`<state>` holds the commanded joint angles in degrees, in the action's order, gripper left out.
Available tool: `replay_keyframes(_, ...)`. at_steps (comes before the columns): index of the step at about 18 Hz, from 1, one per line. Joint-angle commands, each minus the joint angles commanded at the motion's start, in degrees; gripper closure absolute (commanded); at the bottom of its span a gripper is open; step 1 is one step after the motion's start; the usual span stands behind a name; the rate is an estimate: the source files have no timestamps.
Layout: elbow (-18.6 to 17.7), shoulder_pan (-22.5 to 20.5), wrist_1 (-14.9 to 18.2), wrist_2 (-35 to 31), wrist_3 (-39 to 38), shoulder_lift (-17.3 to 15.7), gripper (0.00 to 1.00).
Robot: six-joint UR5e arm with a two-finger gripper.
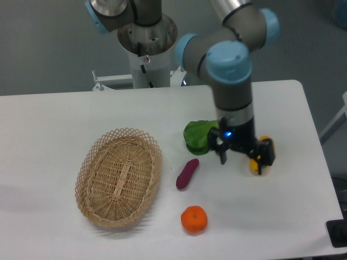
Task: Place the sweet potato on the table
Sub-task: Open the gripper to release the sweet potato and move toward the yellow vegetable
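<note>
No text, label, brand or number can be read anywhere here; nothing legible on the arm, the basket or the table.

White bench carrying a wicker basket, a purple sweet potato, an orange, a green leafy vegetable and a partly hidden yellow fruit.
</note>
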<state>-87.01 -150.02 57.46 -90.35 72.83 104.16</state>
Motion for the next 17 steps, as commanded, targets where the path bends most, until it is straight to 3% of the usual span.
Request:
replay_keyframes(4,0.0,-5.5,7.1,0.5,13.7,-3.8,0.00)
replay_keyframes(8,-0.1,-10.4,11.6,2.1,25.3,-6.2,0.00)
replay_keyframes(11,-0.4,-12.0,12.1,3.3,29.6,-6.8,0.00)
replay_keyframes(17,-0.9,-12.5,12.1,5.2,29.9,-7.0,0.00)
